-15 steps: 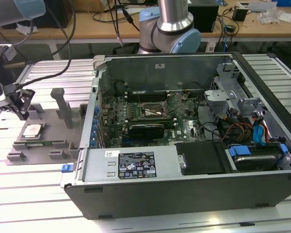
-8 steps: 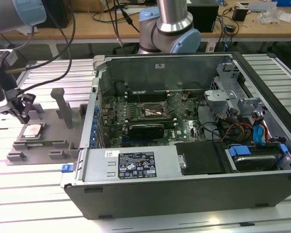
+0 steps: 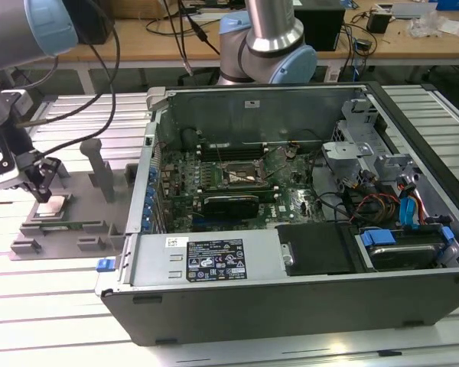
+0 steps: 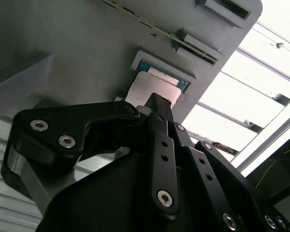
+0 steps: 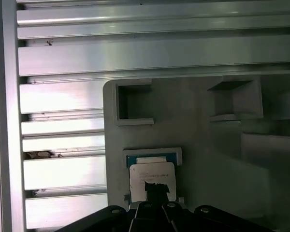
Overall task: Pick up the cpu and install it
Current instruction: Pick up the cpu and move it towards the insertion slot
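Note:
The cpu [image 3: 53, 206] is a small flat silver square at the exterior view's left, over the grey plastic fixture [image 3: 76, 227]. My gripper [image 3: 43, 195] reaches down onto it, its dark fingers together at the chip's near edge and shut on nothing. In both wrist views the blue-edged cpu [image 4: 145, 87] [image 5: 150, 173] lies in a nest [image 5: 152, 157] of the fixture [image 4: 87, 48] [image 5: 208, 145]. The gripper [image 4: 159, 104] [image 5: 157, 187] covers part of the chip's edge. The motherboard socket [image 3: 243, 177] sits dark and metal-framed inside the open computer case [image 3: 291, 267].
Upright blocks [image 3: 99, 172] rise from the fixture close beside the gripper. The case wall [image 3: 149, 191] stands between fixture and motherboard. Cables, a drive cage [image 3: 367, 145] and a black shroud [image 3: 321, 248] crowd the case's right side. Ribbed aluminium table [image 3: 61, 306] surrounds everything.

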You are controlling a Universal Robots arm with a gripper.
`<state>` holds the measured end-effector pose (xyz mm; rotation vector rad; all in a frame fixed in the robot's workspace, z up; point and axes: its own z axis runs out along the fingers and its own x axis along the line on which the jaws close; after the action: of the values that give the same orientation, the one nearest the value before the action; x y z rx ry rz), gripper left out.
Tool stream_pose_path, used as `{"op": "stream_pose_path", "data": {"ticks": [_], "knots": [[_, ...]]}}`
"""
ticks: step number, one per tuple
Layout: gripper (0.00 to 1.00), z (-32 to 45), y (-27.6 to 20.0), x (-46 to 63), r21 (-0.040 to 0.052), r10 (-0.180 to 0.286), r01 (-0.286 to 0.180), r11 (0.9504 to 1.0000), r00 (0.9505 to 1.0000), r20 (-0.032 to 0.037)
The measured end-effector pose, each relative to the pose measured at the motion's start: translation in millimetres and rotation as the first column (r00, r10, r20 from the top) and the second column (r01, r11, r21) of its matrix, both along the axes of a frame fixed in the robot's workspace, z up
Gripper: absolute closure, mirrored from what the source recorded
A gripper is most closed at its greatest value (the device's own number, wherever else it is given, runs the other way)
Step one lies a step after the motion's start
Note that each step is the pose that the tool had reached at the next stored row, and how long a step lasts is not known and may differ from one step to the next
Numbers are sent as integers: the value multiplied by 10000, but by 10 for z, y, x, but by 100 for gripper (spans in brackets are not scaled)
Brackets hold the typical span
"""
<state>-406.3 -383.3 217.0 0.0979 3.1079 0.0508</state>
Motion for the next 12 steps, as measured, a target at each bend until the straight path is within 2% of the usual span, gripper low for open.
{"op": "stream_pose_path", "data": {"ticks": [3, 9, 10, 11, 12], "knots": [[89, -64, 0, 0, 0, 29, -29, 10000, 10000, 0], [89, -68, 0, 0, 0, 74, -74, 10000, 10000, 0], [83, -68, 0, 0, -1, 80, -80, 10000, 10000, 0], [83, -68, 0, 0, 0, 84, -84, 10000, 10000, 0], [76, -68, 0, 0, 0, 90, -90, 10000, 10000, 0]]}}
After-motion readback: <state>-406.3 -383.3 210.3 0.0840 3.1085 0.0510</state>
